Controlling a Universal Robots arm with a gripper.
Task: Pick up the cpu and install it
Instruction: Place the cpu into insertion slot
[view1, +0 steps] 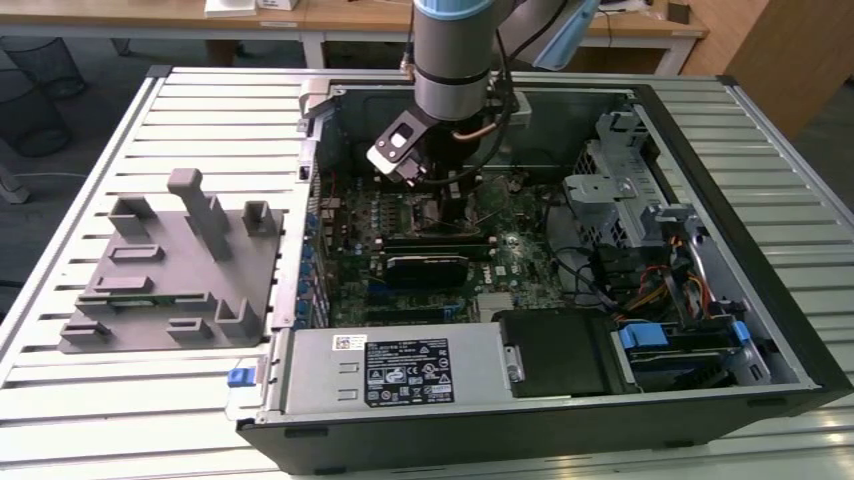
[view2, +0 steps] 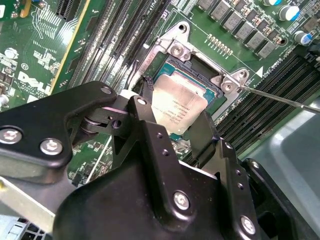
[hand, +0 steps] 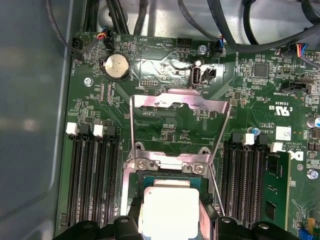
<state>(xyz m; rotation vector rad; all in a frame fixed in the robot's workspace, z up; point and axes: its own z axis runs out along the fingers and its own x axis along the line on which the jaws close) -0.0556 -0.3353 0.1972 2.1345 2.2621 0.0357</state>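
The cpu (view2: 177, 105), a small square chip with a shiny silver top, lies flat between my two black fingers, right over the black socket (view2: 202, 67) on the green motherboard (view1: 400, 215). My gripper (view2: 175, 114) is shut on the cpu's two opposite edges. In the first wrist view the cpu (hand: 170, 210) sits low inside the socket opening, with the fingertips (hand: 129, 224) on either side. The socket's metal load plate (hand: 180, 112) stands flipped open, and its thin lever (view2: 280, 97) is swung out. In the exterior view the gripper (view1: 447, 200) reaches down into the open computer case.
Memory slots (hand: 92, 170) flank the socket on both sides. The case walls (view1: 314, 200), the drive cage (view1: 627, 190) and the cable bundles (view1: 641, 270) stand close around the arm. A grey plastic tray (view1: 147, 290) with upright blocks sits on the slatted table at the exterior view's left.
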